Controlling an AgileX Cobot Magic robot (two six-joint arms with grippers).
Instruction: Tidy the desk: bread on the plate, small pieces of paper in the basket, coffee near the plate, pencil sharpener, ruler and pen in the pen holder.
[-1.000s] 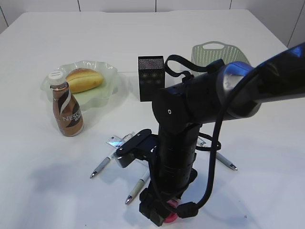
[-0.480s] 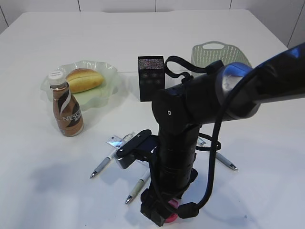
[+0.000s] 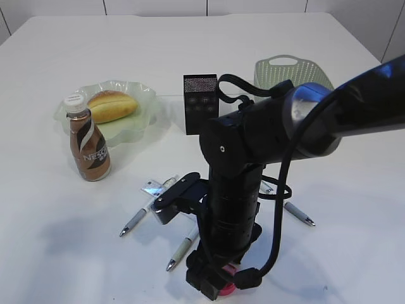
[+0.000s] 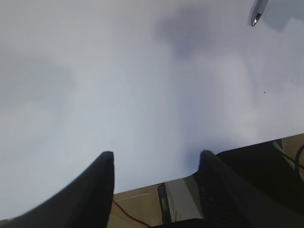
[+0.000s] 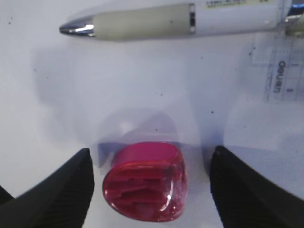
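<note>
A pink pencil sharpener (image 5: 145,183) lies on the white table. My right gripper (image 5: 151,152) is open, with one finger on each side of the sharpener and not touching it. In the exterior view the sharpener (image 3: 226,289) peeks out under the right arm at the bottom. A white pen (image 5: 180,21) lies just beyond it, and a clear ruler (image 5: 284,66) to the right. The bread (image 3: 112,106) lies on the green plate (image 3: 136,126), with the coffee bottle (image 3: 88,145) beside it. My left gripper (image 4: 156,154) is open and empty above the bare table edge.
The black pen holder (image 3: 200,103) and the green basket (image 3: 292,71) stand at the back. Further pens (image 3: 135,220) (image 3: 182,249) (image 3: 297,213) and a shiny piece of paper (image 3: 152,187) lie around the right arm. A pen tip (image 4: 256,13) shows in the left wrist view.
The right arm is still over the sharpener. Nothing else has moved.
</note>
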